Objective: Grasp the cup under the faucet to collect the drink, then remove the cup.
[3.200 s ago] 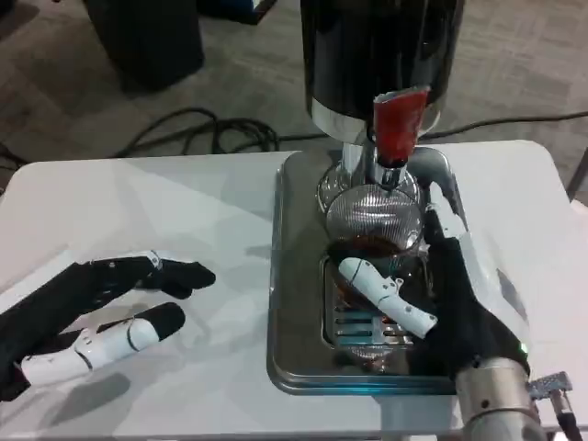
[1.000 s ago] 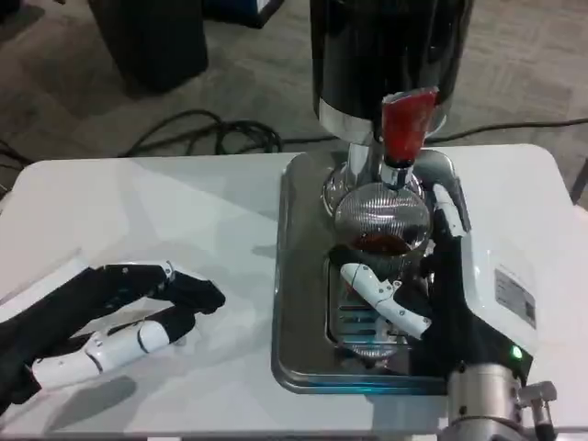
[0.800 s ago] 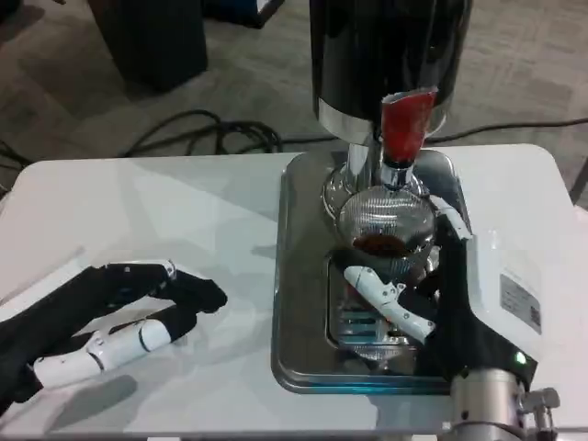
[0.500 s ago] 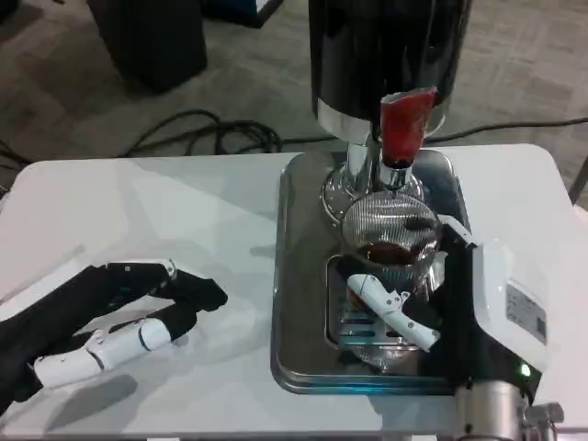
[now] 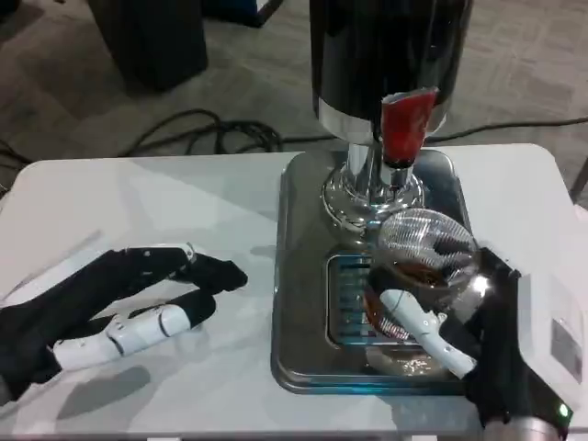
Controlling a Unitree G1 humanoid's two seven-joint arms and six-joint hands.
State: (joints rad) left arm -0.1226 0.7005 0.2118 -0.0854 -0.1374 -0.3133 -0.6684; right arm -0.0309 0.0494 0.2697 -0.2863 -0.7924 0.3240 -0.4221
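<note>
Your right hand has its fingers wrapped around the clear glass cup, and the cup now sits over the right side of the metal drip tray, near its front edge, no longer right under the red faucet. There is brown drink in the cup, and it looks tipped toward you a little, so the drink could slop over the rim if you pull away fast or lean it more. Go slow and keep it straight up. The glass is ribbed but may be wet, so it could slide in your fingers; hold it snug. I cannot tell if the faucet is dripping, but if it is, drops will land on the tray grate, not in the cup. Watch the tray's raised front and right edges too, because the cup's bottom could bump them on the way out. Your left hand holds nothing; its fingers are spread a little apart and hang well above the white table, near its front left edge, well apart from the tray. Count with me: one cup, one faucet, one black drink dispenser, one tray, two hands.
</note>
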